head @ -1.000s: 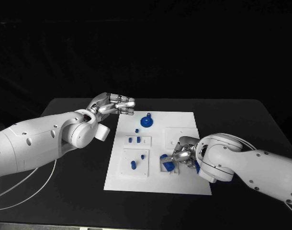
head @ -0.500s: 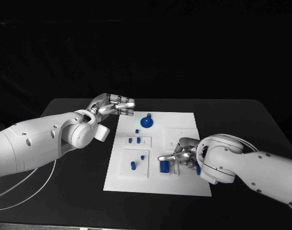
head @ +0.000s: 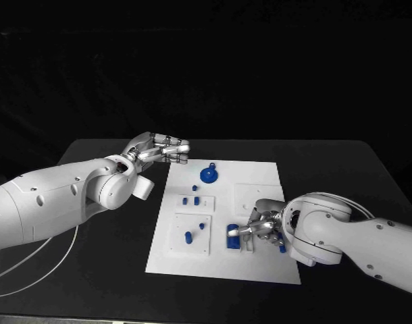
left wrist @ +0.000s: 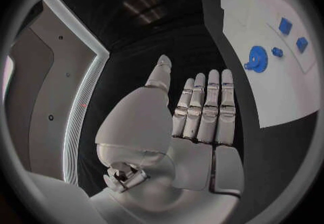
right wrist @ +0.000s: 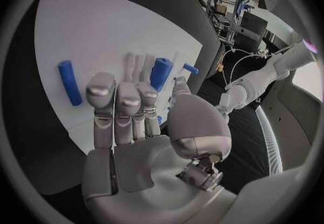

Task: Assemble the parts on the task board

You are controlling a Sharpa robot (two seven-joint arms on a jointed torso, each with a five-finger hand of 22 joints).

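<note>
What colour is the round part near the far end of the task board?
Blue. The round part shows best in the left wrist view.

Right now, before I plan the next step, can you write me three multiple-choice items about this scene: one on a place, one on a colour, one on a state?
1. Where does the round blue part lie?
A. at the board's near edge
B. on the board's far part
C. on the black table, off the board

2. What colour is the task board?
A. grey
B. blue
C. white

3. What is the left hand doing?
A. holding nothing
B. holding a blue part
C. pressing on the board

Answers:
1 B: the head view shows it at the far end of the board.
2 C: it is a white plate on the dark table.
3 A: the left wrist view shows bare palm and fingers.
</note>
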